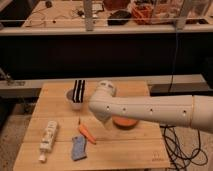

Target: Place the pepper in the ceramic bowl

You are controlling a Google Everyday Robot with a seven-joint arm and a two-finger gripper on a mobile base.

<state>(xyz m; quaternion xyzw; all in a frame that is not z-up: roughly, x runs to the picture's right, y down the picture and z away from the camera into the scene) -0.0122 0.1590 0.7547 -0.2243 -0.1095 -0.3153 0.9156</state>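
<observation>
One arm [150,111] is in view. It enters from the 3 o'clock edge and runs almost level toward 9 o'clock, rising slightly along the way. The link is a thick, white, smooth tube, and it carries a row of small dark holes along its near side. It ends in a rounded joint [104,95] just left of centre. Below the joint, a short pale section turns down toward 6 o'clock. The gripper sits at this lower end, hidden behind the arm. Its jaws are spread wide and hold nothing.
</observation>
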